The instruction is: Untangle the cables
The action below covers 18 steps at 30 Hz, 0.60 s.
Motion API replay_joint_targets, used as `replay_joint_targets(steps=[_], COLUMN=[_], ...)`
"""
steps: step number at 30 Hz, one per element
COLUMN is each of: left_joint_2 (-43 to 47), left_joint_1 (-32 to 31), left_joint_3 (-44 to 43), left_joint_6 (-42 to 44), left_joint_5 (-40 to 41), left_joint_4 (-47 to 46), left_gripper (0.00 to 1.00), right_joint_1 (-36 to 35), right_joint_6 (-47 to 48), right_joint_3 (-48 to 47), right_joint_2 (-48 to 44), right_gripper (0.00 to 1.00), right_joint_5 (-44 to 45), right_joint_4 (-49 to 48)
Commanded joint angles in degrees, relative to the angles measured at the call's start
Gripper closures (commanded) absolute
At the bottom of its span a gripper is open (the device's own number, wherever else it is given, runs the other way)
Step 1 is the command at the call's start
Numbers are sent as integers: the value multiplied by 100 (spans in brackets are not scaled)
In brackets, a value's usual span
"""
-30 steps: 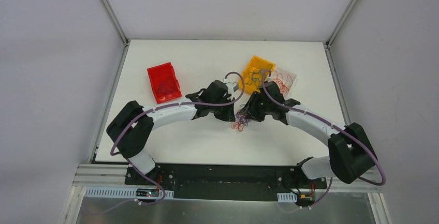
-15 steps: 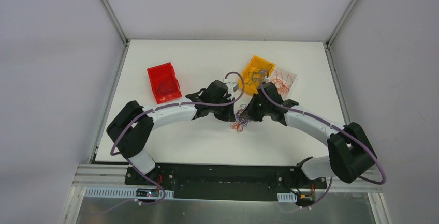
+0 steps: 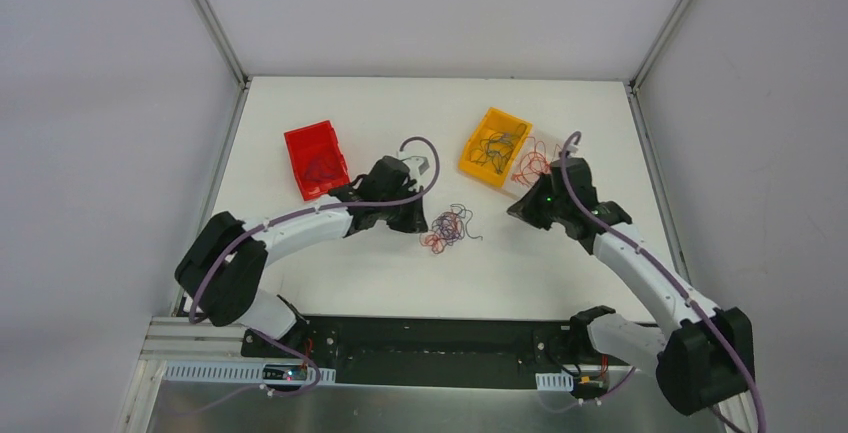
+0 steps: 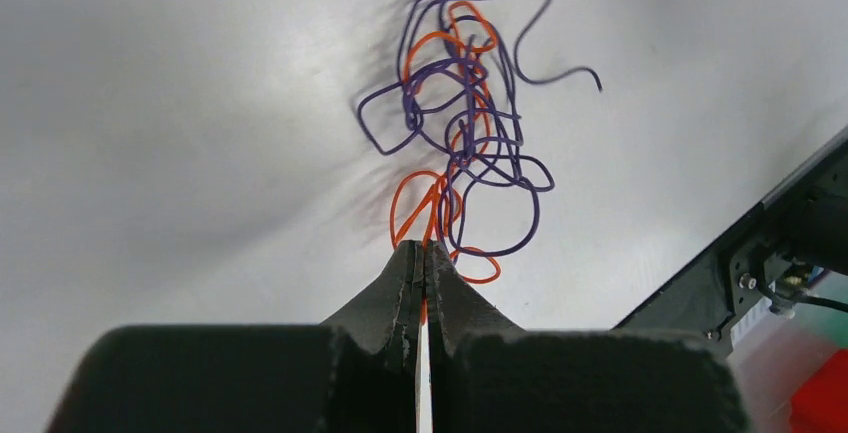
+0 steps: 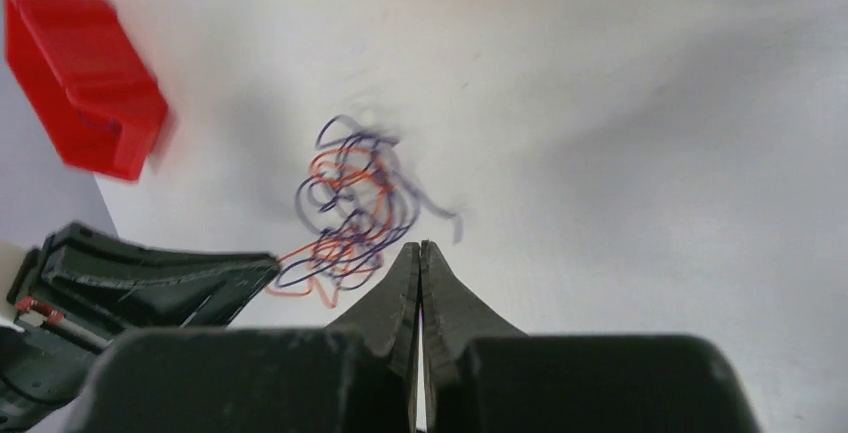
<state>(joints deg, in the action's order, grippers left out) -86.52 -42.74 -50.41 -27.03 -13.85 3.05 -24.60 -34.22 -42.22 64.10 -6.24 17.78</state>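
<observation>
In the left wrist view, the left claw (image 4: 424, 251) is clenched on one orange strand at the bottom end of the cables (image 4: 465, 123), a loose knot of purple and orange loops that runs away from the fingertips across the white counter (image 4: 150, 103). The strand passes down between the closed jaws. In the right wrist view, the right claw (image 5: 420, 250) has its jaws pressed together with nothing seen between them. It is just beside the knot but apart from it, with a purple tail end curling near its tip. The left claw reaches the knot from the opposite side, and a red bin (image 5: 100, 103) stands beyond, blurred. In the top view, the knot lies about mid-counter, a little closer to the near edge than to the far one. The left claw is at its left side and the right claw is well off to its right. The red bin sits in the left half of the counter. An orange bin (image 3: 468, 161) with dark wires (image 3: 492, 143) in it sits right of centre toward the far edge. A few red wires (image 3: 538, 163) lie in a see-through whitish bin just beside it, on the side toward the right edge.
</observation>
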Motion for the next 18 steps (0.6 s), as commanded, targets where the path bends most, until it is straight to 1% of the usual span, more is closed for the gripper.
replay_joint_targets(steps=[1,3,5,6,7,8,9,10,11,14,16,18], left_joint_2=[695,1051,1323,1436,1513,1546,1540,1510,1462,1352,1353,1378], left_joint_1=[591,749,832,837,838,838,838,838,838,838,834,833], left_joint_3=[540,776,888,933,958,960,932,891,843,749,725,740], left_joint_6=[-160,-137,-101,-86,-84,-77,-75,-73,-74,-82,-90,-100], left_joint_5=[124,236,372,390,351,244,131,14,-85,-231,-250,-240], left_joint_4=[228,395,539,548,530,499,457,434,418,360,324,296], left_gripper=[100,100,100,100,100,100,100,100,100,100,100,100], right_joint_1=[866,1155,1309,1322,1321,1311,1264,1146,902,-135,-728,-1041], right_joint_6=[455,528,588,596,591,552,466,352,263,-16,-301,-605], right_joint_3=[247,328,386,402,434,460,468,411,333,54,-103,-247], right_joint_2=[-743,-1007,-1139,-1144,-1105,-1026,-875,-702,-529,-66,305,769], right_gripper=[100,100,100,100,100,91,68,50,42,35,35,38], right_joint_5=[405,484,366,216,-136,-565,-964,-1163,-1150,-621,-514,-524], right_joint_4=[762,874,879,817,666,474,290,170,116,-174,-477,-855])
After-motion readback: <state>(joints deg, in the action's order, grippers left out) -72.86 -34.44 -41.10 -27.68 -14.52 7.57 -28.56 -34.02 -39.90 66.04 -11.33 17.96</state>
